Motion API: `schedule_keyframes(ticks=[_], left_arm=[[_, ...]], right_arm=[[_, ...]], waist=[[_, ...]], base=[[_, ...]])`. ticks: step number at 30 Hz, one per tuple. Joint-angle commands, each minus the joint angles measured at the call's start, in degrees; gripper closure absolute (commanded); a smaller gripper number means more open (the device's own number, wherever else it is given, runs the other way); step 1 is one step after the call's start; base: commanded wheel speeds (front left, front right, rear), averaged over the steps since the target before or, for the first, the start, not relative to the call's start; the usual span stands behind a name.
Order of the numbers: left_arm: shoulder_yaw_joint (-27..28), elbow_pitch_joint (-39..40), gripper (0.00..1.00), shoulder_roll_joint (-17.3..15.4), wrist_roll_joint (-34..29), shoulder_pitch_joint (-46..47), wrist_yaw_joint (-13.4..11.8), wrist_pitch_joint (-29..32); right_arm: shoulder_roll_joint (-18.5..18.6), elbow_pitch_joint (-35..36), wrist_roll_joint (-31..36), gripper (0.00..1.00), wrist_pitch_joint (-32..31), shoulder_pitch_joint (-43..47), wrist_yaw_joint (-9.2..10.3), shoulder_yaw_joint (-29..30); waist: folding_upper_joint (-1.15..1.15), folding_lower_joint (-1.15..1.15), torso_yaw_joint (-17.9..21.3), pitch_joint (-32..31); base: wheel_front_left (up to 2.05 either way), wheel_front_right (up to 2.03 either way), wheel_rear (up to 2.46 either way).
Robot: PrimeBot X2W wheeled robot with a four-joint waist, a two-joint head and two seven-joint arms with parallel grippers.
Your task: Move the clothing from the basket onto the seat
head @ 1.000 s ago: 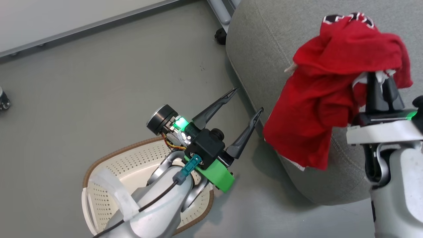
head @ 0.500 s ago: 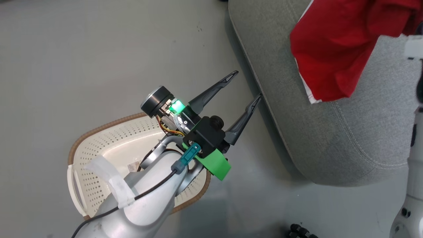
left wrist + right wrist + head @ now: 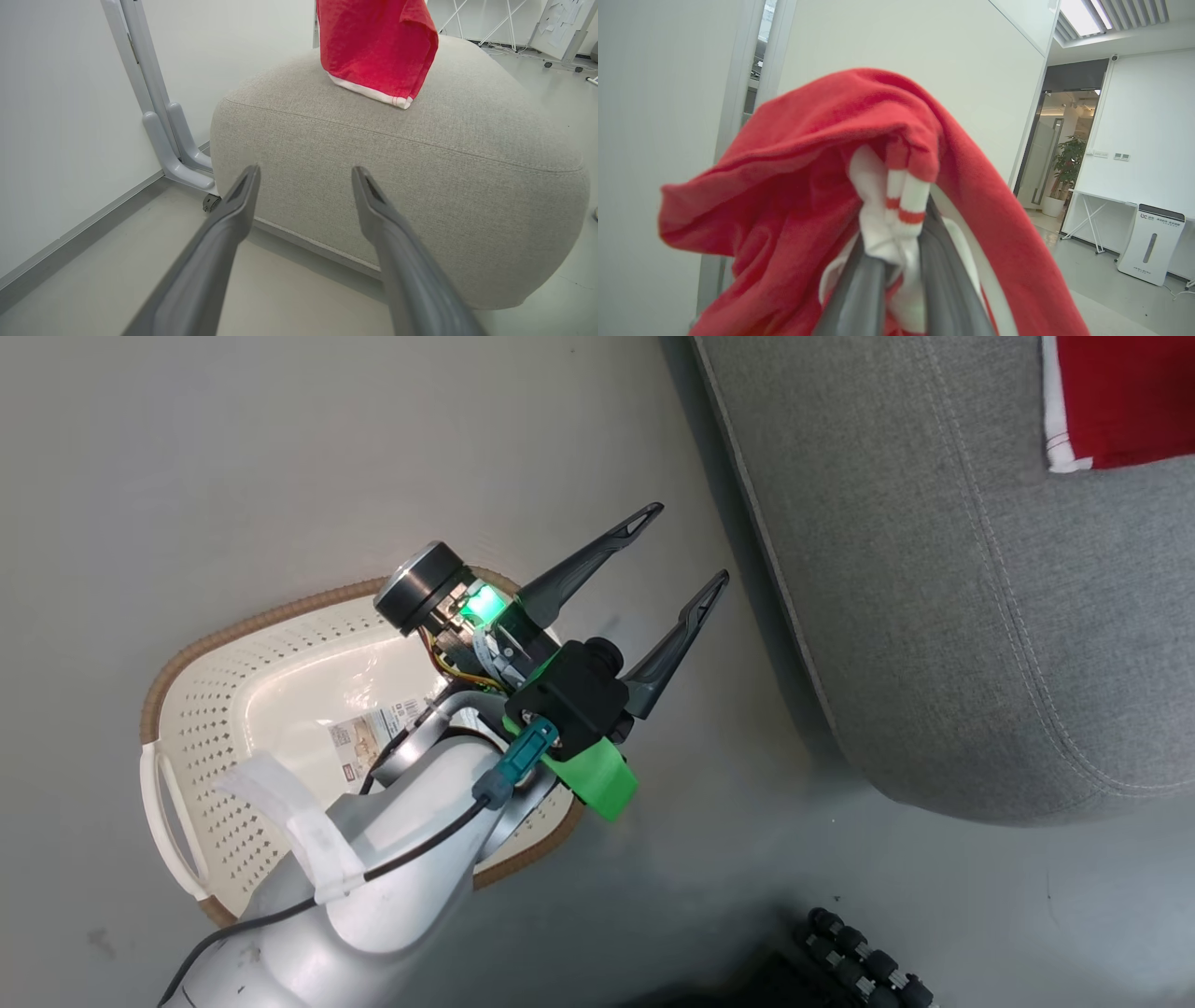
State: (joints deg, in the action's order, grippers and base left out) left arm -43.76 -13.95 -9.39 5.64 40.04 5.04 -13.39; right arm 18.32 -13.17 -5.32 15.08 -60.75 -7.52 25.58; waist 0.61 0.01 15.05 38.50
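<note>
Head view: grey floor (image 3: pixel 280 448), seat (image 3: pixel 934 569); left hand (image 3: pixel 686 543) wide, right hand (image 3: pixel 899 247) tight on clothing (image 3: pixel 794 196).

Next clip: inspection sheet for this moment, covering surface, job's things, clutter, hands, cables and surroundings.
Surface: smooth grey floor; basket and seat stand on it.
Job's things: basket interior shows a label sticker, no clothing; jersey hangs over the seat, hem near its top, contact unclear.
Clutter: nothing seen.
Hands: left hand open, above floor between basket and seat; right hand shut on the jersey's white part.
Cables: black cable strapped along left forearm.
Surroundings: grey frame leg by white wall; potted plant and white appliance beyond.
</note>
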Motion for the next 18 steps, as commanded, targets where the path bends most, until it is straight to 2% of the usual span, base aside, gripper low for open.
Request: schedule_keyframes(ticks=[1,6,10,18], left_arm=[[-0.03,0.32,0.00,-0.45,-0.58,1.23,0.08,0.17],[-0.25,0.78,0.00,-0.92,-0.58,1.67,0.03,0.60],[-0.42,1.25,0.00,-1.18,-0.58,2.15,-0.10,0.91],[-0.46,1.65,0.00,-2.02,-0.11,2.20,-0.57,1.14]], right_arm=[[0.37,-0.89,0.16,1.00,0.14,-1.27,0.06,0.87],[0.72,-5.02,2.11,1.00,0.14,-1.33,0.06,1.14],[-0.43,-9.67,3.44,1.00,0.12,0.26,0.06,1.93],[-5.28,-15.38,5.56,1.00,0.13,5.00,0.06,3.94]], waist=[[-0.61,-0.01,0.13,1.56],[-0.61,-0.01,0.14,2.76],[-0.61,-0.01,-0.14,3.79],[-0.61,-0.01,-0.24,4.60]], base=[[0.00,0.00,0.00],[0.00,0.00,0.00],[0.00,0.00,0.00],[0.00,0.00,0.00]])
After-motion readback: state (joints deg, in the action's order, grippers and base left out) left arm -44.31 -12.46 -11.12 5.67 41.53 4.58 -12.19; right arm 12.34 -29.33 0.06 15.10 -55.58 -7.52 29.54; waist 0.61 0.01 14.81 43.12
